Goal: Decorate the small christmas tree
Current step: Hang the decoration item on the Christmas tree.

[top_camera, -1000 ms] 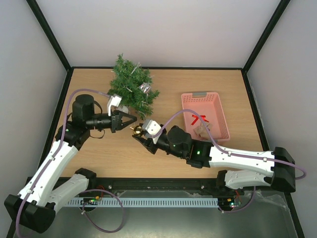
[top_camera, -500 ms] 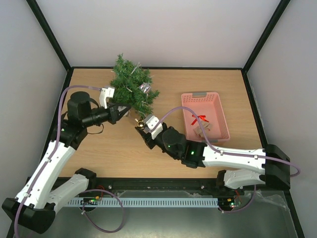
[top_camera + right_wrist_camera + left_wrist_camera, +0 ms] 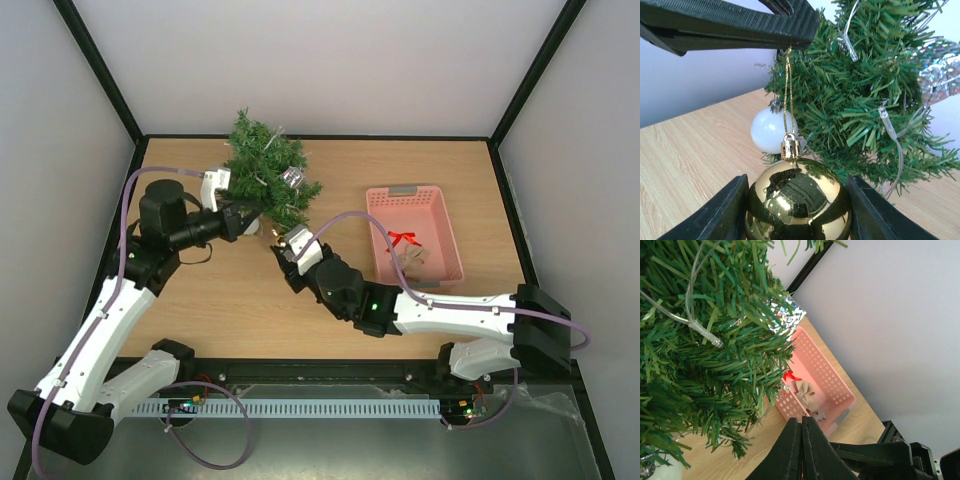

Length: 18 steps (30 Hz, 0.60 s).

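Since a second before, both arms had shifted slightly toward the far left corner of the desk, bringing the ball a little closer to the tree. The tree stood upright near that corner, trunk axis vertical. A pink basket sat well apart, toward the right edge.

The left gripper was fully closed at the tree's lower near branches, apparently pinching the loop. The right gripper, jaws partly spread, clasped a gold ball just beside those branches. The thin gold loop rose straight from the ball's cap to the left gripper's tips.

The tree lay just beyond both grippers, toward the far edge, its branch tips pointing back at them. The left gripper was nearer.
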Available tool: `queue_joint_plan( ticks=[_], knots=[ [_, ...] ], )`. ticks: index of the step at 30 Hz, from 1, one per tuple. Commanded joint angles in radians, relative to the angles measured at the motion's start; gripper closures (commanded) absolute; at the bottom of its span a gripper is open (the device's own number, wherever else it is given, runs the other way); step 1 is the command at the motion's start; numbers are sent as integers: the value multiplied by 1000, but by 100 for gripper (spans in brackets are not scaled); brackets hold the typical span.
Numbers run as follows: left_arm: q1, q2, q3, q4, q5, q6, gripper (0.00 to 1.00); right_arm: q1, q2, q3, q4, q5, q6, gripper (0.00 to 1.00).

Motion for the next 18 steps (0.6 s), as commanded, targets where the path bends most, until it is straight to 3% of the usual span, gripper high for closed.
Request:
queue_joint_plan(
  ticks=[1, 18],
  knots=[
    [4, -1, -8, 66, 20, -24, 98, 2, 28, 60, 59, 47, -6, 64],
    [5, 36, -42, 93, -17, 23, 98, -39, 98, 98, 69, 54, 23, 64]
  ],
)
